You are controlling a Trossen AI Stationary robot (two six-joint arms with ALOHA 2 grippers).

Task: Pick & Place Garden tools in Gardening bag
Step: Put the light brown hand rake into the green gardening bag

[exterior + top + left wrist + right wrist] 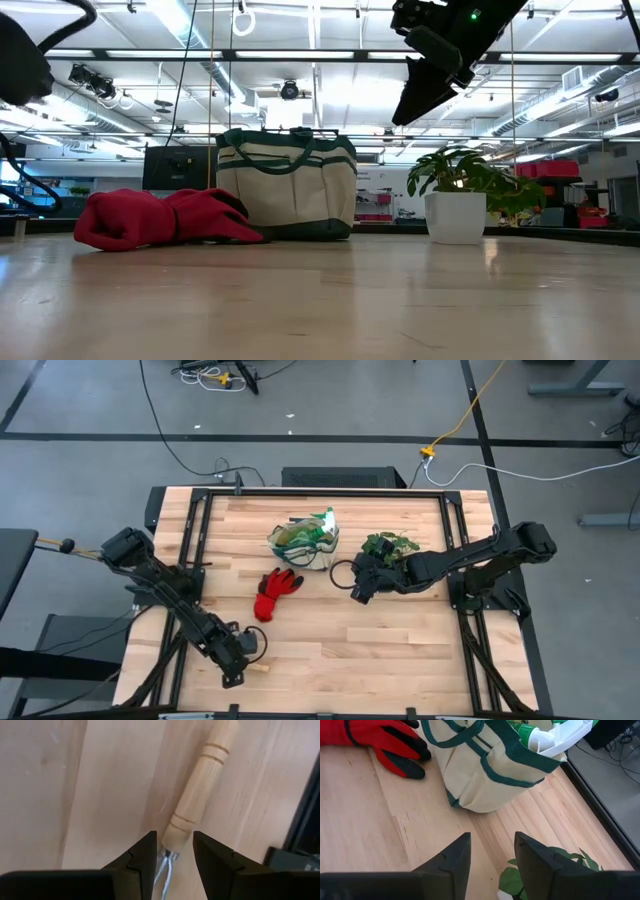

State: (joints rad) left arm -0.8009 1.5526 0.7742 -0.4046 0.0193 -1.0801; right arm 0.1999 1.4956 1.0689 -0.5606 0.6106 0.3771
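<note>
A wooden-handled mini rake is near the table's near left corner, its handle sticking out toward the right from my left gripper, which is still part open around it. The cream gardening bag with green trim stands at the far middle of the table. A green spray bottle with a white nozzle sits inside it. Red gloves lie on the boards in front of the bag. My right gripper hangs open above the table between the bag and the plant, with nothing between its fingers. My left gripper has the rake between its two fingers where the metal neck meets the handle's ringed end. The fingers come steeply from above. The handle runs straight on past the fingertips, low over the boards. I cannot tell whether it rests on them.
A leafy potted plant in a white pot stands right of the bag, just beside my right gripper. Black frame rails run along the table's left and right sides. Bare boards stretch across the near middle.
</note>
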